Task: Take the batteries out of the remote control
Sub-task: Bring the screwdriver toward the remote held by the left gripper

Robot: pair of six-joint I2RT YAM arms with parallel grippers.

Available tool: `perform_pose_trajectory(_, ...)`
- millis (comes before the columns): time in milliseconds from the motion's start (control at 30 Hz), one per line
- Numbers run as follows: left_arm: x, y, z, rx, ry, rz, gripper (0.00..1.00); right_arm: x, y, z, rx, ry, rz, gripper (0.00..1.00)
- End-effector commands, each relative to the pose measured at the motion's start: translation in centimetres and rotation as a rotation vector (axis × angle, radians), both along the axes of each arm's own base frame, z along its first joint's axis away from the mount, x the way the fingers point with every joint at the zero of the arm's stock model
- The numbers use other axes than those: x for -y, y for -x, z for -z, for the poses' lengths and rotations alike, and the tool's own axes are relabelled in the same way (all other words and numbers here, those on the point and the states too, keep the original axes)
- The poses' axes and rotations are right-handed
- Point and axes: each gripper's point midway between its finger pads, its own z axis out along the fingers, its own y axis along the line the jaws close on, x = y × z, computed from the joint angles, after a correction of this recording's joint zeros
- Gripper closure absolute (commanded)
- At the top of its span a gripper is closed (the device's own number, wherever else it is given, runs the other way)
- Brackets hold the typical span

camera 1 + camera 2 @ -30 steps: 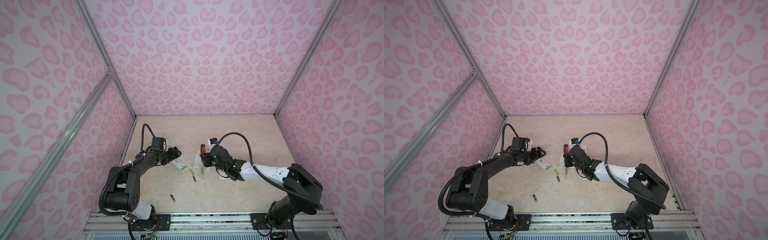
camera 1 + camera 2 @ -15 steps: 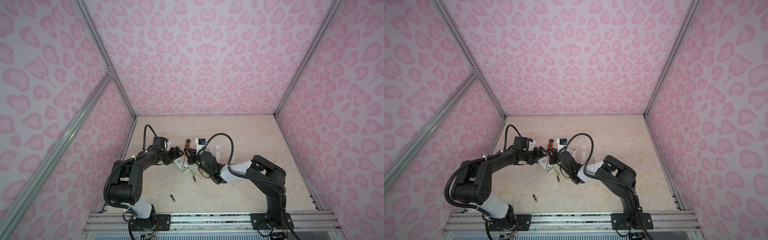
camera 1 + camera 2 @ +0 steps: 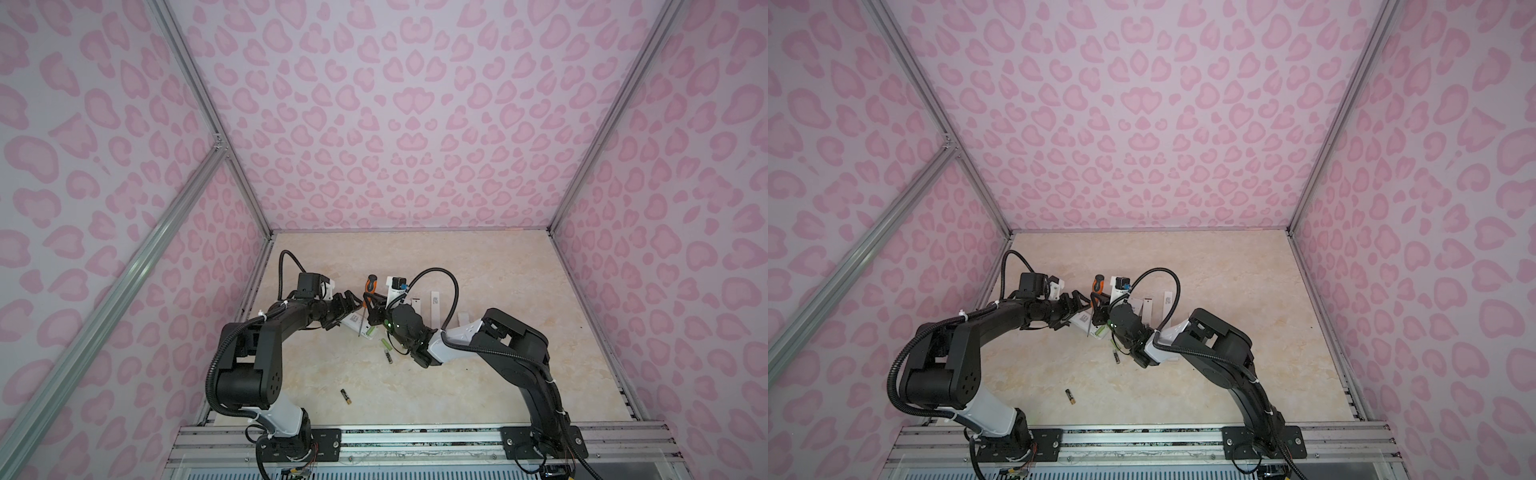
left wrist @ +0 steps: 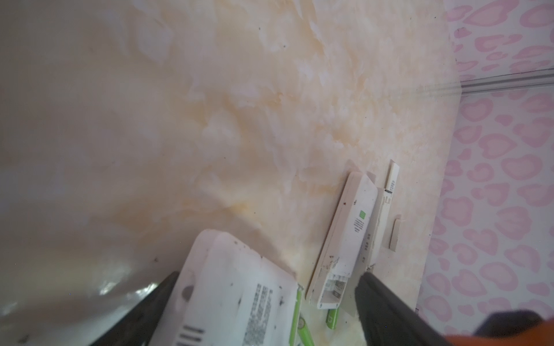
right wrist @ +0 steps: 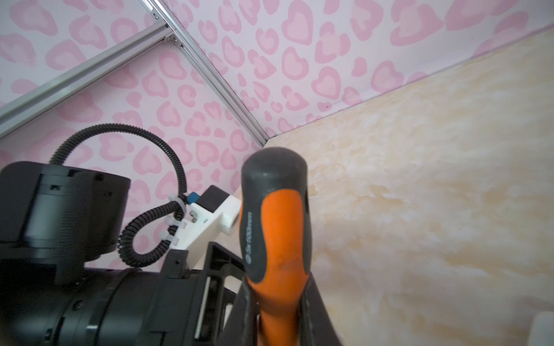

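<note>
Pink heart-print walls (image 3: 395,124) box in a beige marbled worktop (image 3: 478,374), where both arms meet left of the middle. The left gripper (image 3: 350,305) has its jaws spread on either side of a white remote (image 4: 233,284) lying label up. 1 finger (image 4: 150,305) sits against the remote's edge and the other stands clear, so nothing is clamped. The right gripper (image 3: 375,311) has its jaws pinching the orange handle of a screwdriver (image 5: 275,239), held nearly upright with its shaft slanting down to the remote's open end. A 2nd remote (image 4: 344,233) lies just beside, and its bay looks empty.

A green battery (image 3: 385,343) and a darker battery (image 3: 389,357) lie loose just in front of the remote. A black-and-gold battery (image 3: 346,397) lies well apart, toward the front rail.

Lime green shows at the remote's open end, so the step in hand is probably levering out a battery left in that bay. The next move calls for the left jaws to pin the remote, then for the tip to work under the battery's end and lift it gently.
</note>
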Motion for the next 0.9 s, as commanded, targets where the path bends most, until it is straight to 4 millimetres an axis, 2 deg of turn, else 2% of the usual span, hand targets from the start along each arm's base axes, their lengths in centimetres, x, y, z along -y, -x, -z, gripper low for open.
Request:
perform_pose_trajectory(0, -0.8, 0.4, -0.3, 0.001, -0.015, -0.012, 0.06, 1.2, -0.8, 0.3, 0.031, 0.034, 0.079, 1.0)
perform_pose_trajectory(200, -1.8, 0.6, -1.0, 0.019, -0.022, -0.043, 0.06, 1.1, -1.0, 1.0, 0.037, 0.071, 0.084, 1.0)
perform_pose_trajectory(300, -1.7, 1.0, -1.2, 0.018, -0.009, -0.037, 0.07, 0.8, -0.9, 1.1, 0.035, 0.067, 0.072, 1.0)
perform_pose_trajectory(400, -1.2, 1.5, -0.5, -0.016, 0.036, -0.048, 0.2, 0.4, -0.8, 1.0, 0.033, 0.055, 0.058, 1.0)
perform_pose_trajectory(433, -1.1, 1.7, 0.0, -0.034, 0.044, -0.056, 0.28, 0.4, -0.8, 1.0, 0.032, 0.054, 0.056, 1.0)
perform_pose_trajectory(500, -1.5, 2.1, 0.8, -0.07, 0.024, -0.072, 0.5, 0.4, -0.8, 1.0, 0.029, 0.061, 0.056, 1.0)
perform_pose_trajectory(533, -1.8, 2.2, 1.1, -0.079, -0.001, -0.079, 0.58, 0.4, -0.8, 1.1, 0.026, 0.07, 0.056, 1.0)
perform_pose_trajectory(567, -2.3, 2.4, 1.4, -0.088, -0.032, -0.087, 0.59, 0.3, -0.9, 1.1, 0.024, 0.072, 0.052, 1.0)
perform_pose_trajectory(600, -2.6, 2.5, 1.5, -0.091, -0.055, -0.086, 0.54, 0.3, -1.0, 1.2, 0.017, 0.077, 0.047, 1.0)
perform_pose_trajectory(700, -3.0, 2.9, 1.5, -0.103, -0.104, -0.058, 0.26, 0.3, -1.1, 1.8, -0.002, 0.088, 0.04, 1.0)
perform_pose_trajectory(833, -2.8, 3.2, 1.1, -0.114, -0.118, -0.007, 0.05, 0.7, -1.4, 2.2, -0.018, 0.1, 0.051, 1.0)
perform_pose_trajectory(867, -2.7, 3.4, 1.1, -0.122, -0.114, 0.01, 0.03, 0.8, -1.6, 2.2, -0.021, 0.098, 0.05, 1.0)
